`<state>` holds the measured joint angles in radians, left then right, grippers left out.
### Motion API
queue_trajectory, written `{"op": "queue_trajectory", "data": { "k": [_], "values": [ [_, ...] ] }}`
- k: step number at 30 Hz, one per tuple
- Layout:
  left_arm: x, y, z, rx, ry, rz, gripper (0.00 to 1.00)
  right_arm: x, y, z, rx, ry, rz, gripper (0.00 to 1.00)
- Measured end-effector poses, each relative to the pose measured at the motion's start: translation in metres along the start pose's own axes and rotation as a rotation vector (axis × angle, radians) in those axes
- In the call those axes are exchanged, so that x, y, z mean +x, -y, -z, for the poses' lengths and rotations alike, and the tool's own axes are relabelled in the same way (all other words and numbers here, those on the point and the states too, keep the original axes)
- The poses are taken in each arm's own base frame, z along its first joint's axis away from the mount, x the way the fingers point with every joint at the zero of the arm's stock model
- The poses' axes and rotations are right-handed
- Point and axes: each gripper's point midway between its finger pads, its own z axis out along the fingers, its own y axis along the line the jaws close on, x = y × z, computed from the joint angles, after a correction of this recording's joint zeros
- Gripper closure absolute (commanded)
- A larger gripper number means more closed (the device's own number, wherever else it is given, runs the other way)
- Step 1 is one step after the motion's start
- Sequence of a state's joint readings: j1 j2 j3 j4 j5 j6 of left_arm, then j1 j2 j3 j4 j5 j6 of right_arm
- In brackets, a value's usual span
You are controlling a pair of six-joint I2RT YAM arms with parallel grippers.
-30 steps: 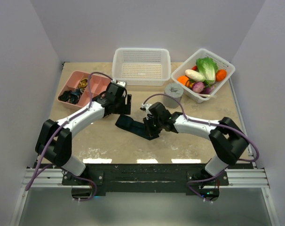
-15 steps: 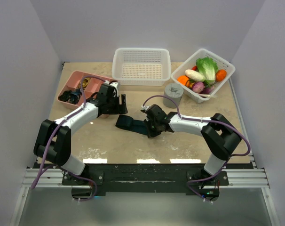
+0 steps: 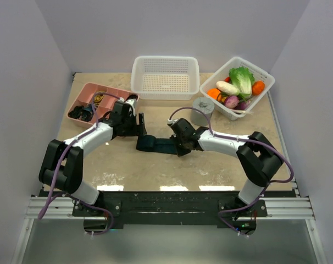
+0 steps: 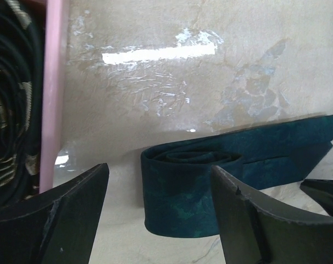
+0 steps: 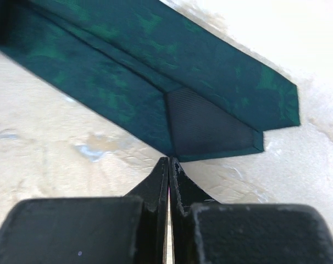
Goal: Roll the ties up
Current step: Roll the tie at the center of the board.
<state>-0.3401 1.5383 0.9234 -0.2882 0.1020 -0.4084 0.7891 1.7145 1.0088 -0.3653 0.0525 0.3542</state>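
Left jaws wide at the rolled end of the tie (image 4: 188, 192) — right jaws pressed together by its point

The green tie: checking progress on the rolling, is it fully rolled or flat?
Partly rolled. The tie has a loose coil at one end; its pointed tails lie flat on the table.

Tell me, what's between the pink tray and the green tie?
Nothing, just bare table between the pink tray and the green tie; the left wrist view shows it.
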Motion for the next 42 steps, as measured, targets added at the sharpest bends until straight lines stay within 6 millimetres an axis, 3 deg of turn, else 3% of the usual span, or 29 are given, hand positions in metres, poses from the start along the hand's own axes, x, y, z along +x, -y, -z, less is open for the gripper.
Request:
{"op": "queue_trajectory", "data": {
  "k": [3,10,14,18,24,32,42],
  "values": [
    [0.002,-0.001,-0.001,0.013,0.005,0.005,0.2,-0.014,-0.013,0.006,-0.056,0.034,0.007,1.0],
    [0.004,-0.005,0.008,0.029,0.033,0.037,0.2,-0.097,-0.062,0.036,-0.248,0.241,0.03,1.0],
    [-0.003,-0.009,0.019,0.04,0.068,0.061,0.19,-0.125,-0.084,0.035,-0.331,0.3,0.044,1.0],
    [-0.003,-0.01,0.027,0.067,0.095,0.083,0.18,-0.12,-0.094,0.011,-0.366,0.257,0.052,1.0],
    [0.019,-0.013,0.024,0.122,0.061,0.134,0.18,-0.099,-0.096,-0.024,-0.368,0.168,0.052,1.0],
    [0.043,-0.007,0.017,0.188,0.019,0.169,0.18,-0.101,-0.096,-0.027,-0.357,0.172,0.054,1.0],
    [0.039,-0.005,0.001,0.219,0.036,0.168,0.21,-0.089,-0.092,-0.045,-0.341,0.13,0.05,1.0]
  ]
}}
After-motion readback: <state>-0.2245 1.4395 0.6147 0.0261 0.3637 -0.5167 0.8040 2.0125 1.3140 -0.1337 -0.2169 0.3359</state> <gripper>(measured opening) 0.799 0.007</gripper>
